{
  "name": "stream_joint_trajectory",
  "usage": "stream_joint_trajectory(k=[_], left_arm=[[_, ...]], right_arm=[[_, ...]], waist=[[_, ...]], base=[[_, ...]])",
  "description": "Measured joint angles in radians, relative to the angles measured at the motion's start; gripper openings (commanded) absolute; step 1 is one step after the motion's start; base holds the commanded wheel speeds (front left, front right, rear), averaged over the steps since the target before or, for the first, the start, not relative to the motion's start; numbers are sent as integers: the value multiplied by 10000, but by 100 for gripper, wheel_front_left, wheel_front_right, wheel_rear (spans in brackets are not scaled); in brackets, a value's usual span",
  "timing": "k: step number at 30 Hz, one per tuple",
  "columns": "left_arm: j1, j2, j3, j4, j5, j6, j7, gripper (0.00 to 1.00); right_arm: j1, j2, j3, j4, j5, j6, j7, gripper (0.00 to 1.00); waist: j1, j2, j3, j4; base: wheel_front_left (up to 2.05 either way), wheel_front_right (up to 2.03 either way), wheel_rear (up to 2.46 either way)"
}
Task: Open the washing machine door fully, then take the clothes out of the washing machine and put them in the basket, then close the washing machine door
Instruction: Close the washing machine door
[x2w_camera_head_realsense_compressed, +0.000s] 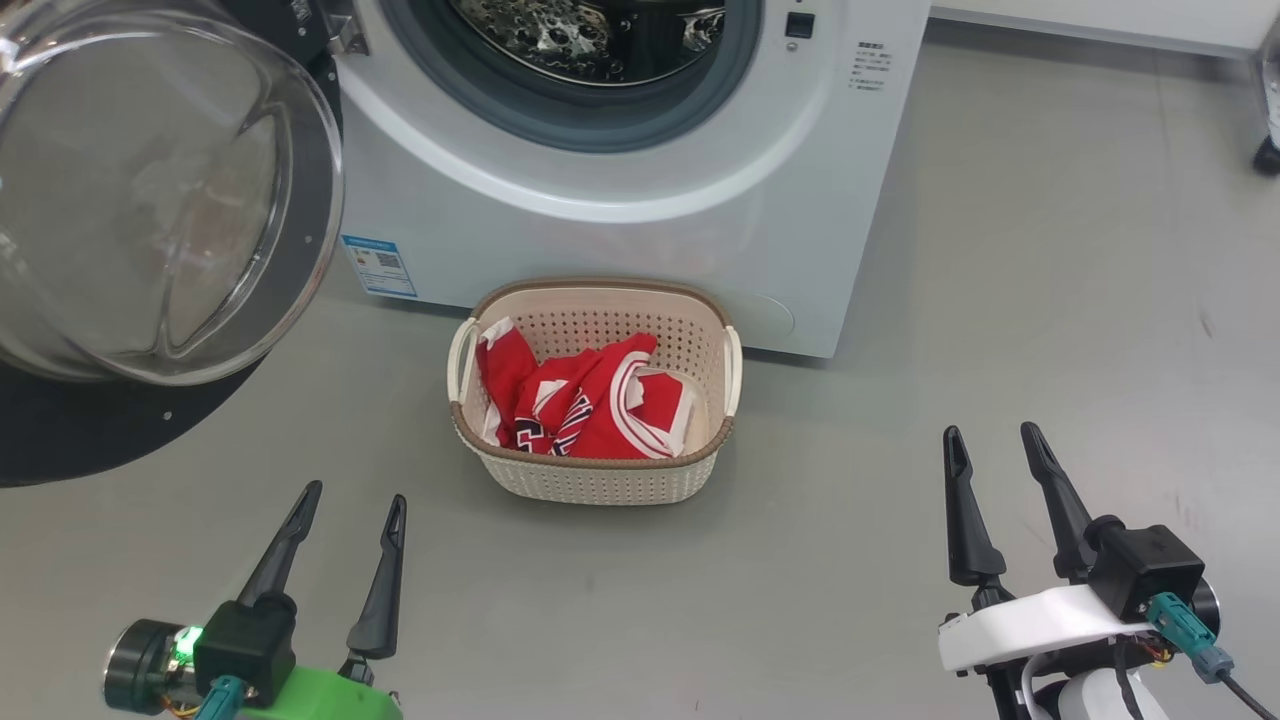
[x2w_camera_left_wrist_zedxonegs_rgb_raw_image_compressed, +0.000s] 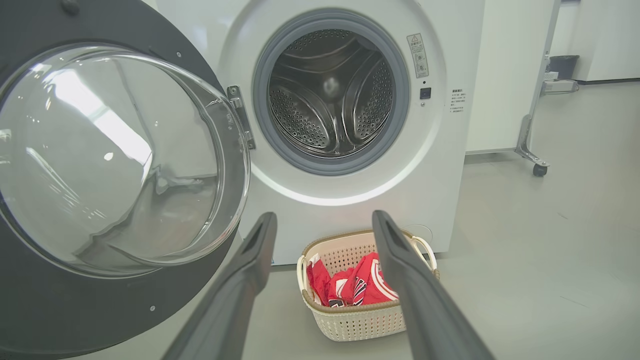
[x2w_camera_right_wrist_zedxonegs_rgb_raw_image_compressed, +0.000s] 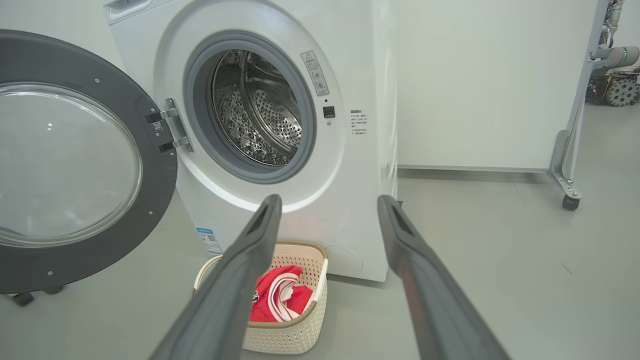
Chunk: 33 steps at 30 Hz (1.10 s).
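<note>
Both arms hang low over the floor (x2w_camera_head_realsense_compressed: 1050, 300) with nothing in them. The left gripper (x2w_camera_head_realsense_compressed: 357, 492) has its fingers spread and empty, and the right gripper (x2w_camera_head_realsense_compressed: 990, 428) is released the same way. Ahead of them and between the two, somewhat nearer the left one, sits the basket (x2w_camera_head_realsense_compressed: 590, 288), tucked just beside the foot of the washing machine (x2w_camera_head_realsense_compressed: 640, 220). That spot looks chosen so a lift out of the opening is short. The clothes (x2w_camera_head_realsense_compressed: 590, 410) lie crumpled inside the basket, below its rim.

The drum (x2w_camera_left_wrist_zedxonegs_rgb_raw_image_compressed: 332, 95), straight ahead of the left gripper and higher up, looks bare as far as both wrist cameras see into it. I would judge the unloading finished and the closing as the step left.

The washing machine door (x2w_camera_head_realsense_compressed: 100, 430) hangs swung wide, ahead of the left gripper and out to its left, so that arm seems better placed to push it. The basket stands under the opening and may sit close to the door's swing. A wheeled stand (x2w_camera_right_wrist_zedxonegs_rgb_raw_image_compressed: 565, 185) is well apart, off beyond the right gripper.
</note>
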Motion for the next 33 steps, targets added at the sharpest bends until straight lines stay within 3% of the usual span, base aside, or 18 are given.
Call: stream_joint_trajectory(k=[23,33], left_arm=[[1,-25,385,134,86,2,0,100],[74,-25,859,-84,86,109,0,100]], right_arm=[[-1,-8,694,213,113,111,0,100],[-113,-8,1252,506,113,222,0,100]], waist=[[0,0,-223,2752],[0,0,-324,3122]], base=[[0,0,0],[0,0,0]])
